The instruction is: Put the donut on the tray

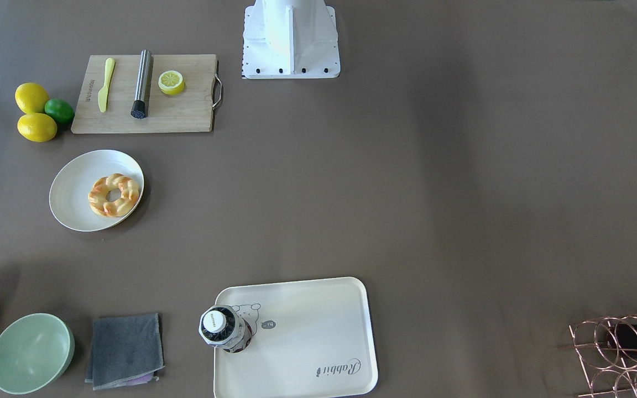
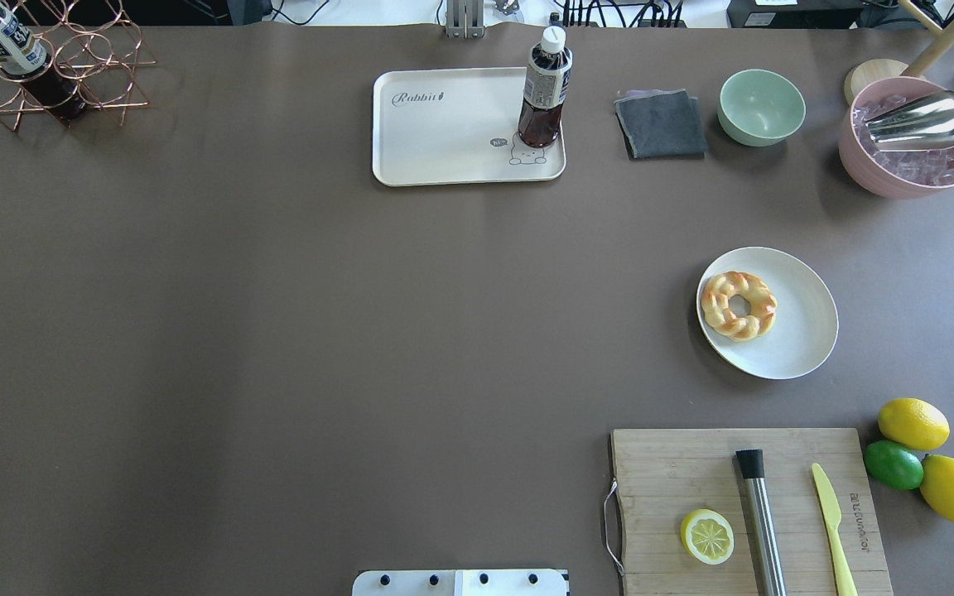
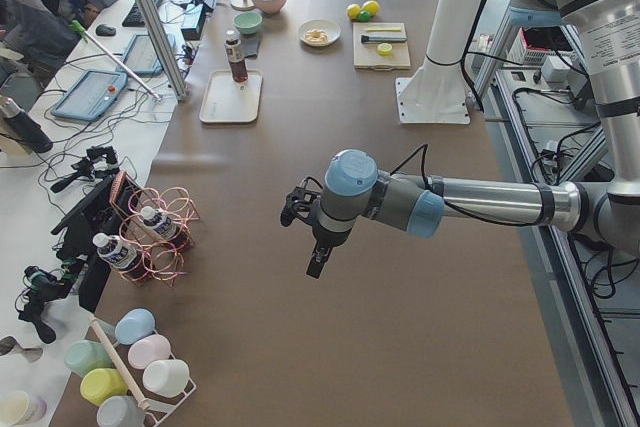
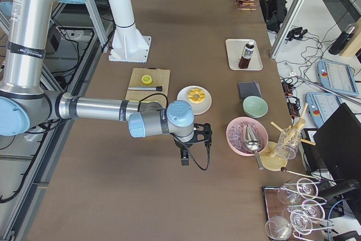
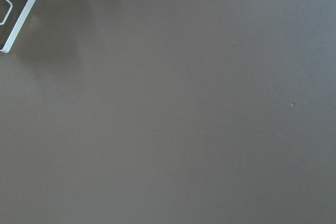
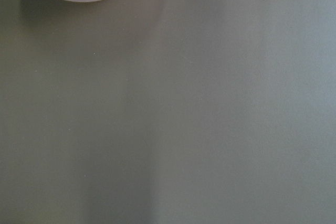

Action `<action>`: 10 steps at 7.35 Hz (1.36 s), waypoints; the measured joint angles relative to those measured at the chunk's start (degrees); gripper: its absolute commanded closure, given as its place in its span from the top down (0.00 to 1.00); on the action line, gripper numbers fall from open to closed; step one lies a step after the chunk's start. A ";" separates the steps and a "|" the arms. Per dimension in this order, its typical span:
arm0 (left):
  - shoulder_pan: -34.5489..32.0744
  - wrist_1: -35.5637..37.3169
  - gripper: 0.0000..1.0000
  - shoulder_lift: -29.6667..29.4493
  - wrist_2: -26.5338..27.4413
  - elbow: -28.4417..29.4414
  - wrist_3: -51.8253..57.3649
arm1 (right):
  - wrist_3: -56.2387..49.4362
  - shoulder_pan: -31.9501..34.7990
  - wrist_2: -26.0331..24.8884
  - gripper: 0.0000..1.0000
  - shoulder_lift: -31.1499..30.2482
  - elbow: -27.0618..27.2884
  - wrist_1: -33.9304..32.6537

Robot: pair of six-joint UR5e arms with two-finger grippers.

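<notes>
The donut (image 2: 738,305) lies on the round white plate (image 2: 804,331), well apart from the tray (image 2: 444,141). The left claw (image 3: 294,209) and right claw (image 4: 205,134) hang above the tabletop (image 2: 278,331); how far open they are cannot be told

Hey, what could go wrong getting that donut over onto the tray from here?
The donut sits off-centre on the plate, near its rim, so a grasp may tip or drag the plate. The bottle stands upright on one corner of the tray; a careless approach could knock it over.
</notes>
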 measured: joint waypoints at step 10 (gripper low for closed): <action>-0.04 -0.16 0.97 0.05 0.51 -0.93 0.18 | 0.85 0.01 1.21 1.00 -1.03 2.01 0.48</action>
